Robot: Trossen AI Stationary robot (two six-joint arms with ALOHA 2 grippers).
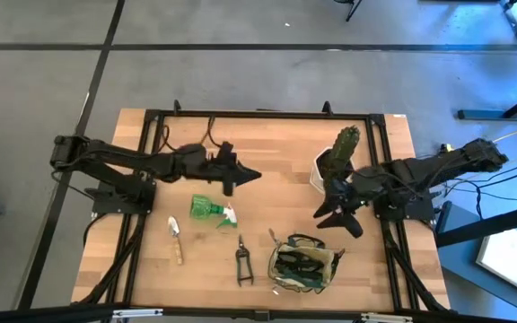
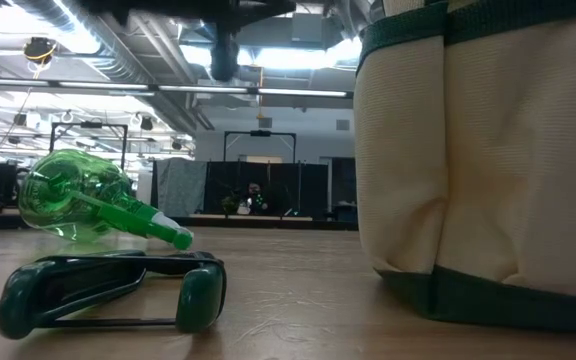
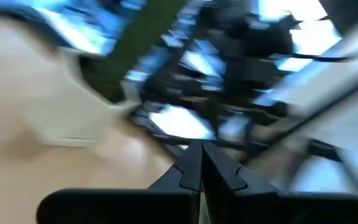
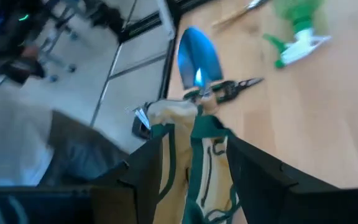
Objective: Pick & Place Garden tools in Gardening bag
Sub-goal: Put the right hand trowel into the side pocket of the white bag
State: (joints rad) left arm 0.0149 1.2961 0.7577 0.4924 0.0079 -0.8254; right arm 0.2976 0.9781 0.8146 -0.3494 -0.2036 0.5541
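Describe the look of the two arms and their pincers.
Both arms are dark, near-black, jointed links with black cables running along them. The left arm ends in a left pincer of two tapered black fingers. The right arm carries the right pincer, its black fingers broad and angular.

Bare table (image 1: 276, 193) mid-way — cactus pot (image 1: 328, 167), spray bottle (image 1: 209, 208) flank it.
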